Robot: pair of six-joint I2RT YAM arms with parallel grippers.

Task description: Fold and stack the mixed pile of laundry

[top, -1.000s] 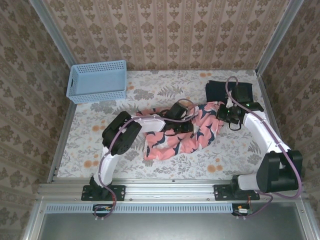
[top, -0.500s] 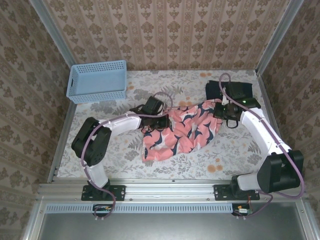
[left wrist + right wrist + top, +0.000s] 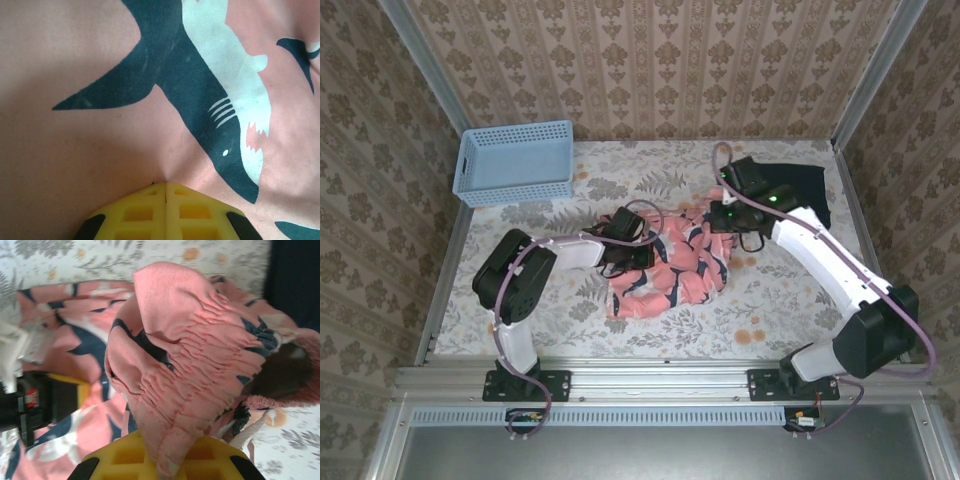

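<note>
The coral-pink garment [image 3: 670, 270] with its navy and white print lies bunched mid-table. My left gripper [image 3: 632, 254] rests low on its left part. In the left wrist view the yellow fingers [image 3: 145, 210] meet tip to tip, and the pink cloth [image 3: 95, 145] puckers into the left gripper [image 3: 165, 184]. My right gripper [image 3: 726, 220] is shut on the gathered elastic edge of the pink garment [image 3: 190, 370], which rises out of the right gripper [image 3: 165, 455]. The dark navy garment [image 3: 790, 185] lies flat at the back right, also seen in the right wrist view [image 3: 295, 275].
A light blue perforated basket [image 3: 515, 162] stands at the back left. Patterned walls close the table on three sides. Bare floral tablecloth [image 3: 790, 300] shows in front of the garment and to its left. The right arm reaches across in front of the navy garment.
The right gripper has carried the pink garment's edge leftward, bunching the cloth narrower. The left gripper moved from the garment's middle to its left part and closed.
</note>
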